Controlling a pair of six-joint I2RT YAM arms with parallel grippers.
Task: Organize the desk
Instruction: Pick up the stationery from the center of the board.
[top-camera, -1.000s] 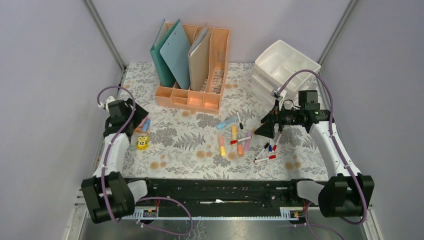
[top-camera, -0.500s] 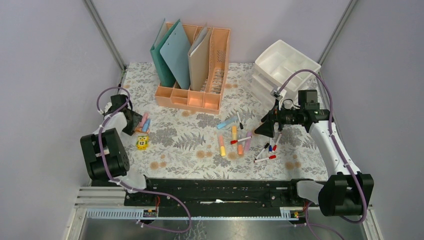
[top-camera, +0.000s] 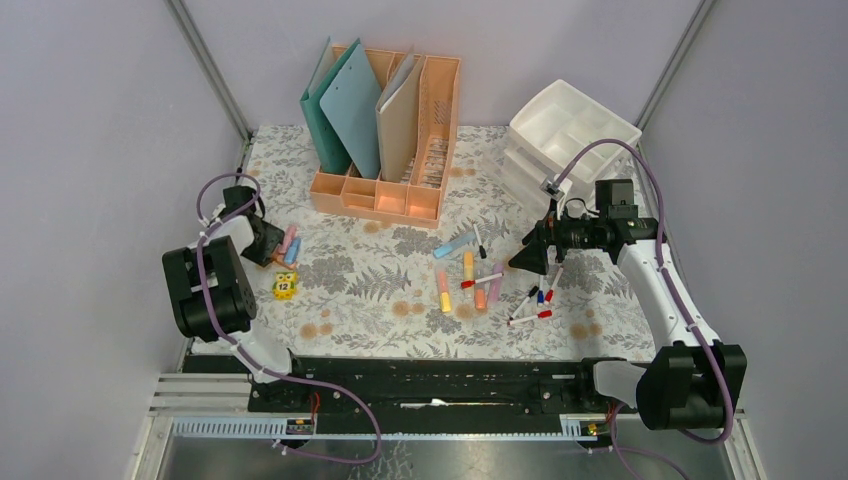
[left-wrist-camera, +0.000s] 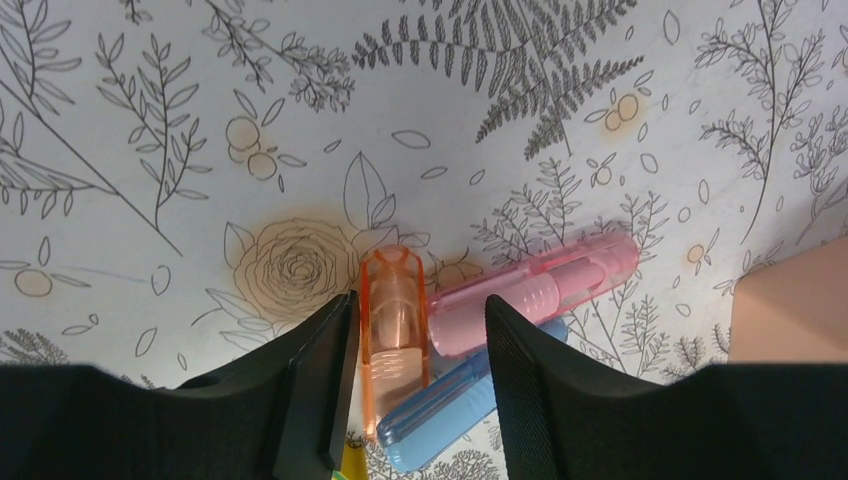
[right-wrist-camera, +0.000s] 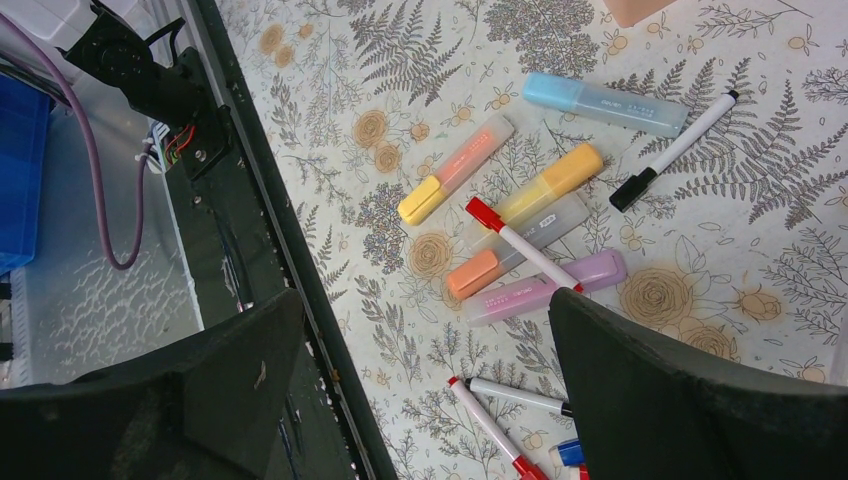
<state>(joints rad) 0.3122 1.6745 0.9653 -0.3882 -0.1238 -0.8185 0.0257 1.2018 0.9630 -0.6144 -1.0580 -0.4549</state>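
1. Near the left edge of the desk, which lies under both arms, the left gripper straddles an orange highlighter and the end of a pink highlighter with half-parted jaws; squeezing could catch both.
2. The right gripper, wide open and empty, hovers over loose pens; lowering carelessly could scatter them.

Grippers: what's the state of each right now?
Left gripper: half closed astride the orange highlighter and the pink highlighter end; grip cannot be told.
Right gripper: open, holding nothing.
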